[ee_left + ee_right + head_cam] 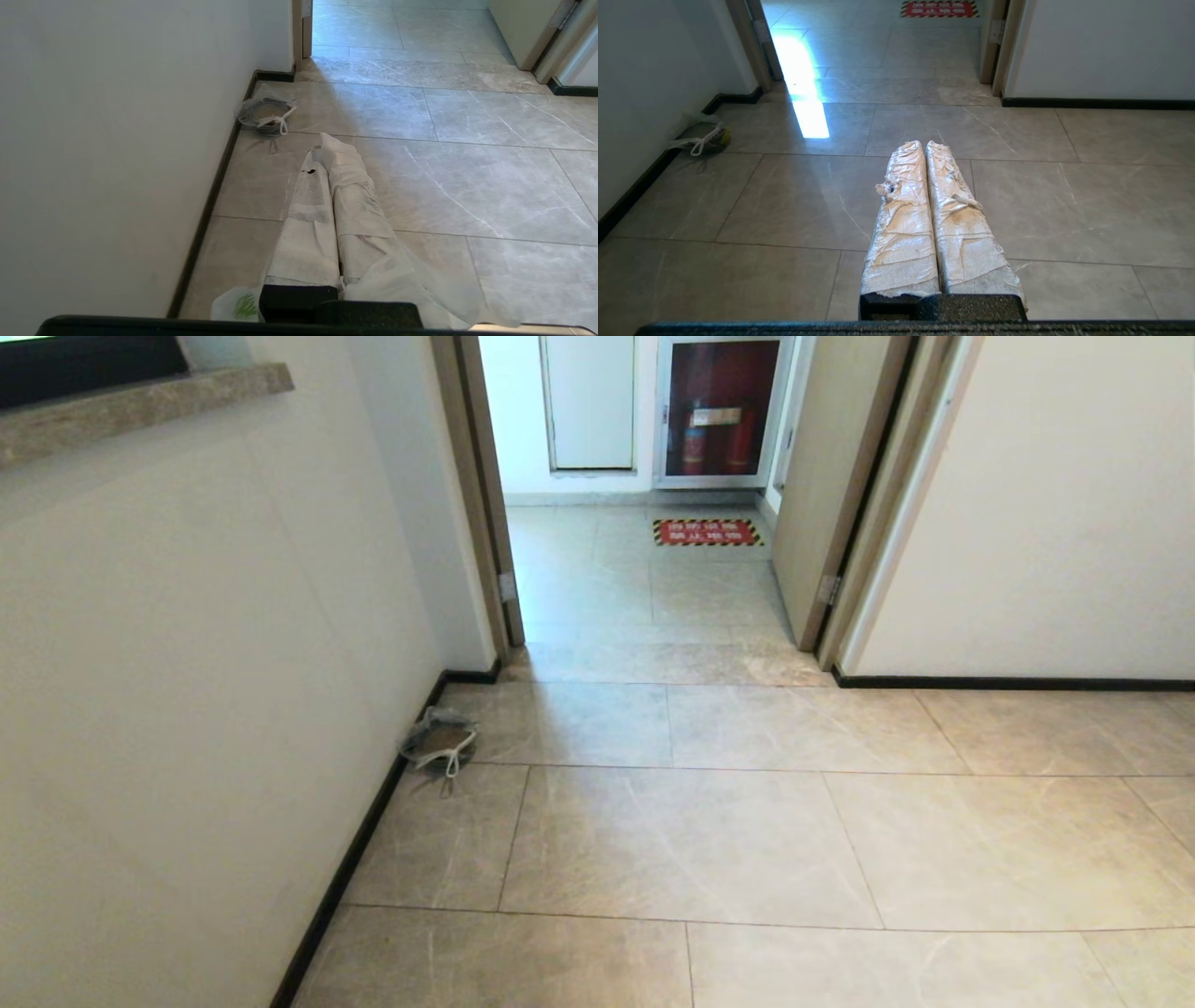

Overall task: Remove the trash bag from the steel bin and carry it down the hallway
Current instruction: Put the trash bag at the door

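The left gripper (329,154), its fabric-wrapped fingers pressed together, pinches the thin white plastic trash bag with green print (243,303), which hangs down at its base above the hallway's glossy grey-beige marbled tile floor (709,840). The right gripper (924,147) has its wrapped fingers together with nothing between them. A greyish bag with white straps (439,744) lies at the floor's left edge against the black baseboard (355,859), near the open doorway (644,569).
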{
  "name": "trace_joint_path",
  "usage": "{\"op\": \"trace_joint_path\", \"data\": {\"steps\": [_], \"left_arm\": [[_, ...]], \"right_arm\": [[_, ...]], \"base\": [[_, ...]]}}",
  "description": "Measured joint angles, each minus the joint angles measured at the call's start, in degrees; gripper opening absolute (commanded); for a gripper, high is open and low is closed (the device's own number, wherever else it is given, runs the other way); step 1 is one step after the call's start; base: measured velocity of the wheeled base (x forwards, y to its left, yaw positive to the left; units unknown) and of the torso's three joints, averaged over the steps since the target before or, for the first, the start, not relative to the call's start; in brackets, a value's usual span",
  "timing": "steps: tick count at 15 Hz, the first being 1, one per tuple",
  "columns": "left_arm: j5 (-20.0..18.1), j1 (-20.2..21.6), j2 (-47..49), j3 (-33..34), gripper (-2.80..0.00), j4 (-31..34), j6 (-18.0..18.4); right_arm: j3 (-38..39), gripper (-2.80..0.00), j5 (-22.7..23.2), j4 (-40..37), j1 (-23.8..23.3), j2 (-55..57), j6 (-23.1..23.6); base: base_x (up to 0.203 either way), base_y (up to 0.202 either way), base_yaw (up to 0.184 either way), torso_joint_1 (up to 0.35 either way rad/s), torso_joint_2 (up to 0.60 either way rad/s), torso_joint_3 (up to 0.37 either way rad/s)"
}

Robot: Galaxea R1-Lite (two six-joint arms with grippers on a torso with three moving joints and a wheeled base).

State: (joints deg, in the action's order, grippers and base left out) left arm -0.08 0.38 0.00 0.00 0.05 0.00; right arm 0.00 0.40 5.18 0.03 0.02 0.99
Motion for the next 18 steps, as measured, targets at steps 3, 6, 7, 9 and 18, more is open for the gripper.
{"op": "trace_joint_path", "data": {"steps": [3, 6, 7, 9, 18], "left_arm": [[0.0, 0.0, 0.0, 0.0, -2.80, 0.1, 0.0], [0.0, 0.0, 0.0, 0.0, -2.80, 0.0, 0.0], [0.0, 0.0, 0.0, 0.0, -2.80, 0.1, 0.0], [0.0, 0.1, 0.0, 0.0, -2.80, 0.0, 0.0], [0.0, 0.0, 0.0, 0.0, -2.80, 0.0, 0.0]], "right_arm": [[0.0, -2.80, 0.0, 0.0, 0.0, 0.0, -0.2], [0.0, -2.80, 0.0, 0.0, 0.1, 0.0, 0.0], [0.0, -2.80, -0.1, 0.0, 0.0, 0.0, 0.1], [0.0, -2.80, -0.1, 0.0, 0.1, 0.0, 0.0], [0.0, -2.80, -0.1, 0.0, 0.0, 0.0, -0.3]], "base": [[0.000, 0.060, 0.002, 0.004, 0.00, 0.000], [0.000, 0.000, 0.000, 0.000, 0.00, 0.000], [0.000, 0.000, 0.000, 0.000, 0.00, 0.000], [0.000, 0.000, 0.000, 0.000, 0.00, 0.000], [0.002, 0.006, -0.107, 0.002, 0.00, 0.002]]}}
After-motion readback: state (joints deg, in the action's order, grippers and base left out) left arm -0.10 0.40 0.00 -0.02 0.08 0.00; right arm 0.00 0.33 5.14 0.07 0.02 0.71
